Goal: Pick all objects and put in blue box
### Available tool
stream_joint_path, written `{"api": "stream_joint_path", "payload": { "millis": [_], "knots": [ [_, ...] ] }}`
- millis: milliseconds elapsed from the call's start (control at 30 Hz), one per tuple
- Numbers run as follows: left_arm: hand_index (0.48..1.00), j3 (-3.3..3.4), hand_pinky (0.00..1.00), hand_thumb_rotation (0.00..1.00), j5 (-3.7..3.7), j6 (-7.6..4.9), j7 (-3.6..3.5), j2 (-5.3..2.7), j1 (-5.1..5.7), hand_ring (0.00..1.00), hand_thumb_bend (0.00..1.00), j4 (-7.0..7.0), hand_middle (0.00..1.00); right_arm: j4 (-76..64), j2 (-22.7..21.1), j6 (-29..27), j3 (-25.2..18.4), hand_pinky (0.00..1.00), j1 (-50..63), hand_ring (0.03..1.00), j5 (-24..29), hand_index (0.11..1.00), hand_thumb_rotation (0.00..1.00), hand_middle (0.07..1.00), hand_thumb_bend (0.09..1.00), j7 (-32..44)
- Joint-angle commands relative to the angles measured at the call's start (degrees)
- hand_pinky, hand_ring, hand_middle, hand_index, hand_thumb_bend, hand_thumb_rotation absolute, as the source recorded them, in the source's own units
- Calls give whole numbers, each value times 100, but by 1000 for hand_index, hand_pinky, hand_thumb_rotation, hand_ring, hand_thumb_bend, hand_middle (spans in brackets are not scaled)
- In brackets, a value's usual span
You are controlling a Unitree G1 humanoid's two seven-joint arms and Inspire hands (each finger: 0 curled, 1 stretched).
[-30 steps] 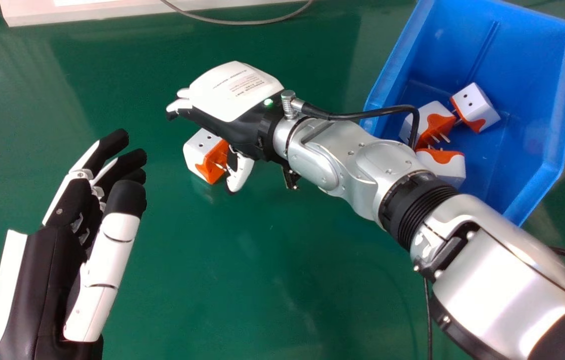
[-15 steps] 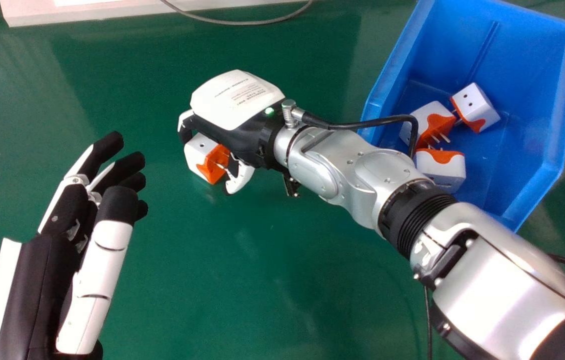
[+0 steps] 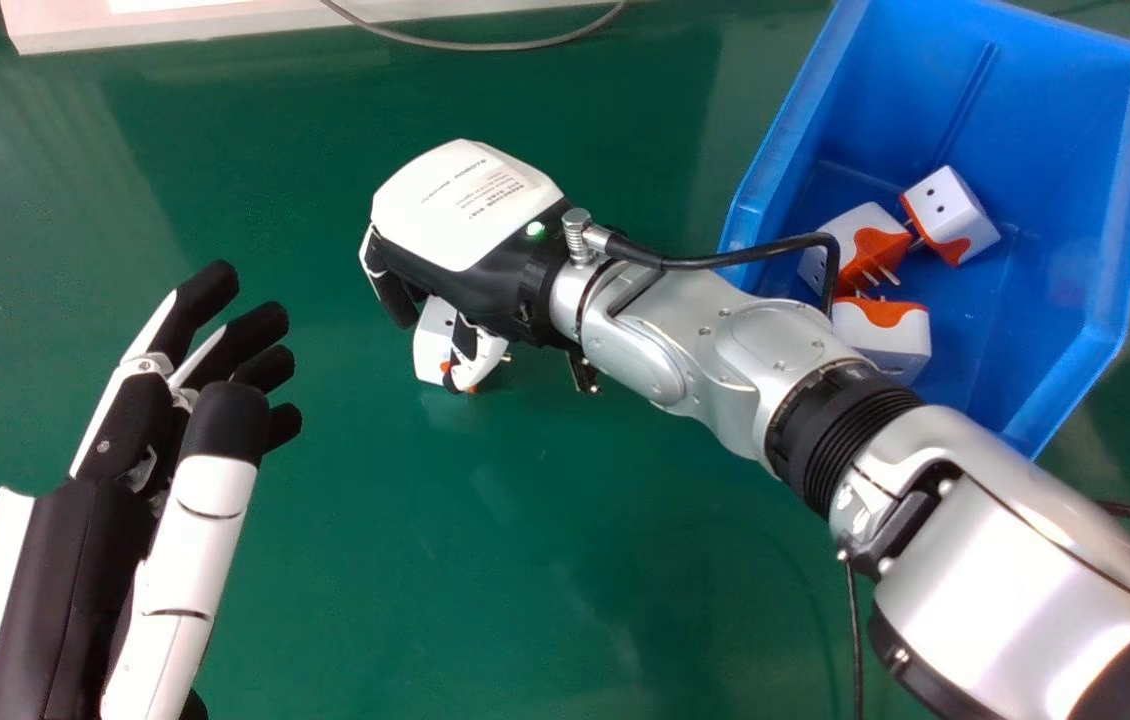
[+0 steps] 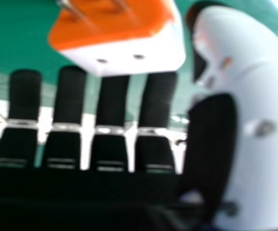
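The right robot hand [image 3: 465, 210] has curled fingers around a white-and-orange adapter [image 3: 432, 345] (whether it touches the bench [image 3: 575, 560], I cannot tell). From there, the blue box [image 3: 1125, 220] holding three others [image 3: 950, 208] lies toward two o'clock; the left robot hand [image 3: 75, 570], relaxed, toward eight.

Finishes noted: smooth plastics, bright metal, glossy tabletop.
Green tabletop [image 3: 525, 560]: smooth, glossy, pale reflections. Open blue box [image 3: 915, 90]: smooth plastic, soft sheen. White-and-orange, block-shaped plug adapter [image 3: 432, 345] at the black-and-white right hand [image 3: 470, 215]: smooth plastic body, metal prongs [image 4: 71, 8]. Three similar white-and-orange adapters [image 3: 950, 210] in box: same finish. Right hand's white back: smooth, satin. Black-and-white left hand [image 3: 75, 570]: matt black fingertips [image 3: 225, 420], smooth white thumb casing. Silver forearm [image 3: 1015, 590]: smooth, metallic, bright highlights; ribbed black collar [image 3: 840, 425], matt. Black cable [image 3: 745, 255]: smooth sheath, shiny metal connector [image 3: 577, 235].
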Motion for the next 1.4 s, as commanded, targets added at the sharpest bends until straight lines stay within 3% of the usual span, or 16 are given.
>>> {"api": "stream_joint_path", "payload": {
  "millis": [0, 433, 700, 833, 1000, 1067, 1267, 1367],
  "knots": [
    [901, -17, 827, 816, -45, -153, -13, 35, 63, 869, 760, -208, 874, -101, -10, -16, -59, 447, -49, 529, 68, 464, 0, 534, 488, -152],
    [902, 4, 827, 815, -38, -110, -20, 42, 60, 870, 763, -262, 875, -130, -66, 41, -27, 418, -9, 486, 23, 443, 0, 493, 498, -246],
    [901, 59, 826, 814, -32, -47, -9, 59, -60, 869, 763, -210, 875, -87, -44, 112, -62, 415, -31, 472, 68, 449, 0, 485, 500, -166],
    [901, 78, 825, 814, -21, -5, 8, 70, -156, 869, 764, -161, 874, -37, -41, 127, -84, 410, -51, 474, 96, 440, 0, 486, 500, -80],
    [900, 108, 824, 814, 10, 134, 45, 94, -365, 868, 764, -95, 874, 22, -17, 206, -314, 410, -143, 479, 351, 441, 0, 490, 501, 299],
    [899, 131, 822, 815, 14, 172, 57, 107, -443, 867, 764, -52, 873, 42, 16, 256, -426, 448, -147, 577, 473, 556, 0, 611, 535, 441],
    [899, 223, 821, 815, -2, 274, 78, 132, -711, 867, 765, 118, 873, -8, -9, 186, -673, 502, -103, 662, 745, 642, 0, 705, 612, 578],
    [899, 242, 820, 815, 15, 308, 81, 128, -791, 867, 768, 167, 872, -22, -37, 162, -706, 566, -98, 742, 768, 714, 15, 775, 674, 509]
  ]
}}
